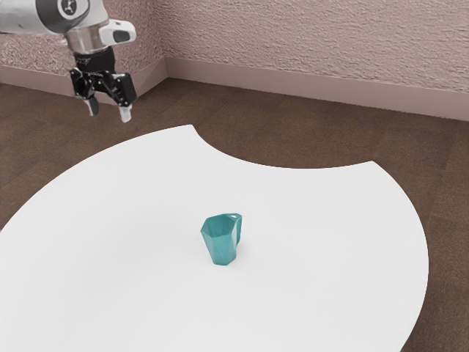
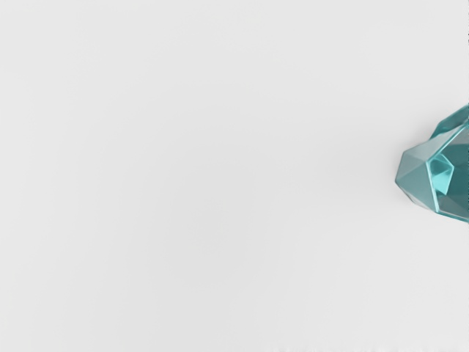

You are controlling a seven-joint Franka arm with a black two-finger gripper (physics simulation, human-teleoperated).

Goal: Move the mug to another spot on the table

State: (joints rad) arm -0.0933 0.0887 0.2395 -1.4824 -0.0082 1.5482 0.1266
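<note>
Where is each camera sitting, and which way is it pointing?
Exterior view: beside the arm and above, looking down across the white table at the upright teal mug; the arm and its open hand hang at the exterior view's upper left.
Wrist view: on the hand, looking down at the white table, with the teal mug partly in frame, seen from above.
Shared: the teal mug and the white table.
</note>
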